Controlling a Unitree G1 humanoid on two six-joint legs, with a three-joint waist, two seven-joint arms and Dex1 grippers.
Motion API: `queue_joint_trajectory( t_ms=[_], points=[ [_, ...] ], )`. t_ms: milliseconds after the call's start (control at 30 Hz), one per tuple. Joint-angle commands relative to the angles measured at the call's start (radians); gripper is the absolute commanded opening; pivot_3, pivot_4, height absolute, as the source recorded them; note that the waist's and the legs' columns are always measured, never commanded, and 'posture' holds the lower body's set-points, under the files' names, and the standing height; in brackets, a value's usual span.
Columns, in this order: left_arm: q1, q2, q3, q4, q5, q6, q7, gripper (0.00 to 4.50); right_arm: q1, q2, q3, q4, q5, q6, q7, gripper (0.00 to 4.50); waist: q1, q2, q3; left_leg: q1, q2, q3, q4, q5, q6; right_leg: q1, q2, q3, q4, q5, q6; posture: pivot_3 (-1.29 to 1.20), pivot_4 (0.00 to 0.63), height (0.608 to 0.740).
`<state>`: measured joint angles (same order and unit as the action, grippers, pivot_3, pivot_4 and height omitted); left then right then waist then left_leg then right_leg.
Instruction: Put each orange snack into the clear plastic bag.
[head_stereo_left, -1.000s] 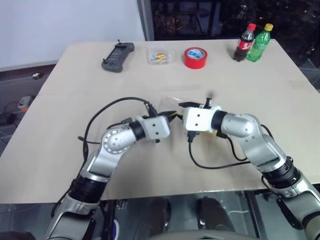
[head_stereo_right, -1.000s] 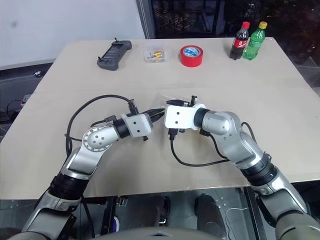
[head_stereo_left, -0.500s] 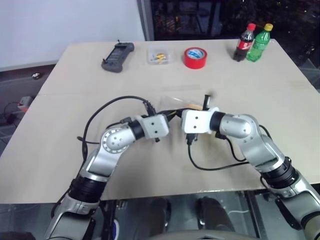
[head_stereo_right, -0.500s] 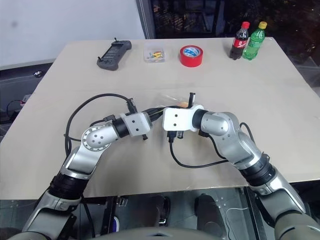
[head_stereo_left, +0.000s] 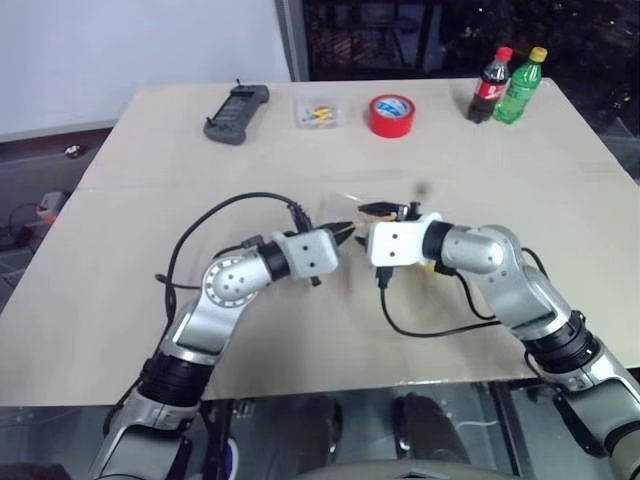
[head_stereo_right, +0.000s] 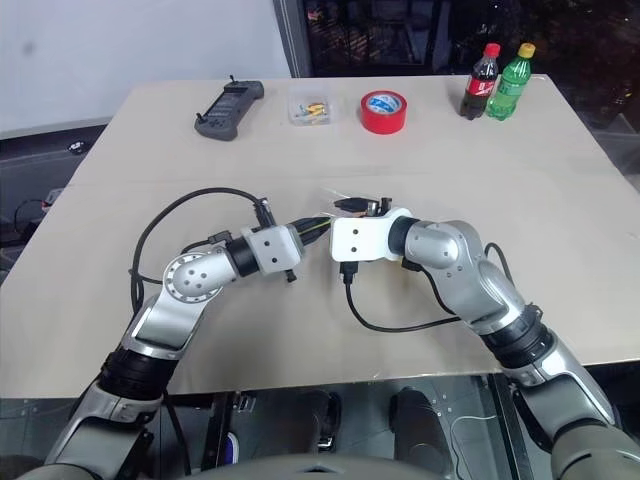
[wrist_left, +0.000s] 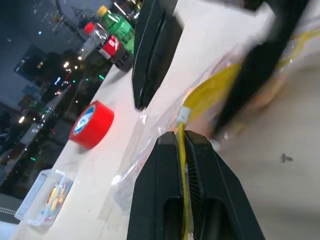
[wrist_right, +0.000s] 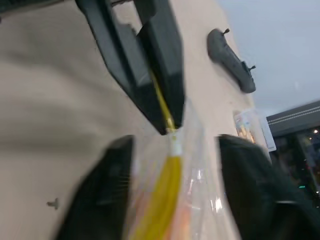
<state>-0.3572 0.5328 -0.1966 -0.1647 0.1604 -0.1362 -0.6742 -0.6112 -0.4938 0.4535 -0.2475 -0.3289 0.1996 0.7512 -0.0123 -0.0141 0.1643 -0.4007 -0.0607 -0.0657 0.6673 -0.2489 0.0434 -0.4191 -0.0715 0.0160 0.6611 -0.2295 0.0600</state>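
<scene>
The clear plastic bag (head_stereo_left: 352, 203) hangs just above the table's middle, between my two grippers. My left gripper (wrist_left: 183, 138) is shut on the bag's yellow zip strip (wrist_left: 219, 88). My right gripper (wrist_right: 175, 144) faces it from the other side. It is open, with one black finger (wrist_right: 102, 190) on each side of the bag's mouth. An orange snack (wrist_right: 186, 220) shows as an orange patch through the film beside the strip. I cannot tell how deep in the bag it sits. In the head views the two grippers meet tip to tip (head_stereo_left: 362, 222).
Along the far edge of the beige table (head_stereo_left: 150, 300) stand a black controller (head_stereo_left: 236, 112), a small clear box (head_stereo_left: 320, 112), a red tape roll (head_stereo_left: 391, 115), a cola bottle (head_stereo_left: 489, 85) and a green bottle (head_stereo_left: 520, 85). Black cables loop over the table beside both arms.
My right gripper's fingers have spread apart at the bag's mouth. Half a second ago they were closer together, with an orange bit beside them. The left gripper has kept still on the strip.
</scene>
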Motion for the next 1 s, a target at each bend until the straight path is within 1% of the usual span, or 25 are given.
queue_joint_trajectory(
  t_ms=[33, 100, 133, 167, 233, 300, 667, 1000],
  points=[
    [-0.012, 0.000, 0.017, -0.049, -0.016, -0.012, 0.006, 0.00, -0.006, 0.005, -0.018, -0.016, -0.012, -0.025, -0.008, 2.99, 0.000, 0.000, 0.000, 0.000, 0.000, 0.000, 0.000, 0.000, 0.000, 0.000, 0.000, 0.000, 0.000, 0.000, 0.000, 0.00, 0.150, 0.740],
    [-0.012, 0.000, 0.017, -0.050, -0.016, -0.011, 0.008, 0.00, -0.003, 0.004, -0.017, -0.012, -0.016, -0.031, -0.004, 2.99, 0.000, 0.000, 0.000, 0.000, 0.000, 0.000, 0.000, 0.000, 0.000, 0.000, 0.000, 0.000, 0.000, 0.000, 0.000, 0.00, 0.150, 0.740],
    [-0.012, 0.000, 0.018, -0.050, -0.017, -0.011, 0.009, 0.00, -0.003, 0.005, -0.017, -0.010, -0.017, -0.033, -0.003, 2.40, 0.000, 0.000, 0.000, 0.000, 0.000, 0.000, 0.000, 0.000, 0.000, 0.000, 0.000, 0.000, 0.000, 0.000, 0.000, 0.00, 0.150, 0.740],
    [-0.012, 0.000, 0.018, -0.050, -0.017, -0.011, 0.009, 0.00, -0.003, 0.006, -0.018, -0.010, -0.018, -0.035, -0.004, 2.10, 0.000, 0.000, 0.000, 0.000, 0.000, 0.000, 0.000, 0.000, 0.000, 0.000, 0.000, 0.000, 0.000, 0.000, 0.000, 0.00, 0.150, 0.740],
    [-0.013, 0.000, 0.018, -0.048, -0.017, -0.009, 0.010, 0.00, -0.004, 0.006, -0.020, -0.011, -0.022, -0.041, -0.007, 1.14, 0.000, 0.000, 0.000, 0.000, 0.000, 0.000, 0.000, 0.000, 0.000, 0.000, 0.000, 0.000, 0.000, 0.000, 0.000, 0.00, 0.150, 0.740],
    [-0.013, 0.000, 0.020, -0.047, -0.017, -0.007, 0.010, 0.00, -0.004, 0.005, -0.020, -0.015, -0.028, -0.046, -0.009, 0.30, 0.000, 0.000, 0.000, 0.000, 0.000, 0.000, 0.000, 0.000, 0.000, 0.000, 0.000, 0.000, 0.000, 0.000, 0.000, 0.00, 0.150, 0.740],
    [-0.017, 0.006, 0.025, -0.033, -0.014, -0.002, 0.011, 0.00, 0.006, 0.003, -0.027, -0.049, -0.038, -0.040, -0.001, 0.30, 0.000, 0.000, 0.000, 0.000, 0.000, 0.000, 0.000, 0.000, 0.000, 0.000, 0.000, 0.000, 0.000, 0.000, 0.000, 0.00, 0.150, 0.740],
    [-0.018, 0.011, 0.026, -0.035, -0.010, 0.022, 0.010, 0.00, 0.012, 0.026, -0.028, -0.080, -0.025, -0.006, 0.017, 0.30, 0.000, 0.000, 0.000, 0.000, 0.000, 0.000, 0.000, 0.000, 0.000, 0.000, 0.000, 0.000, 0.000, 0.000, 0.000, 0.00, 0.150, 0.740]
  ],
)
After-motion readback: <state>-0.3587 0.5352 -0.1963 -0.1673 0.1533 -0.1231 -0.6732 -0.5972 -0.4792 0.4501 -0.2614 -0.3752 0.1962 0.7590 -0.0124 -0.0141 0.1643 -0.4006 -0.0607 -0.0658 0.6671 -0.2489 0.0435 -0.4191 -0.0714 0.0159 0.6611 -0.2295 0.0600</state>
